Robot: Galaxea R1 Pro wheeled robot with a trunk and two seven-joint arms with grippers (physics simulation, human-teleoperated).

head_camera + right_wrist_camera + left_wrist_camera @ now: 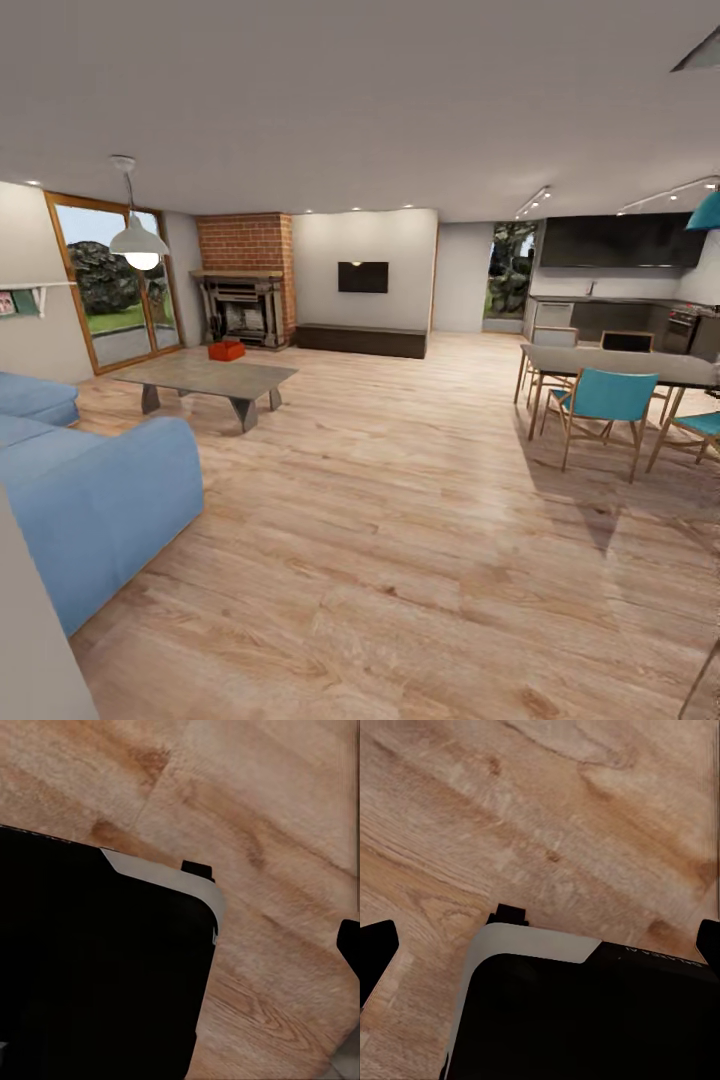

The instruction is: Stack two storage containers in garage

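Nothing has been moved: one red-orange storage container [226,350] sits at the low grey table's [205,378] far edge; gripper states cannot be told.

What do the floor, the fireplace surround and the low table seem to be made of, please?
The floor looks like light wood planks with a soft sheen: grain and knots show. The fireplace surround reads as matte red brick, with mortar lines. The low table appears grey and dull, perhaps stone or concrete; hard to say.

home living room | blue sofa [90,500] | brick fireplace [245,290] | wall TV [362,277] | dining table [620,365]
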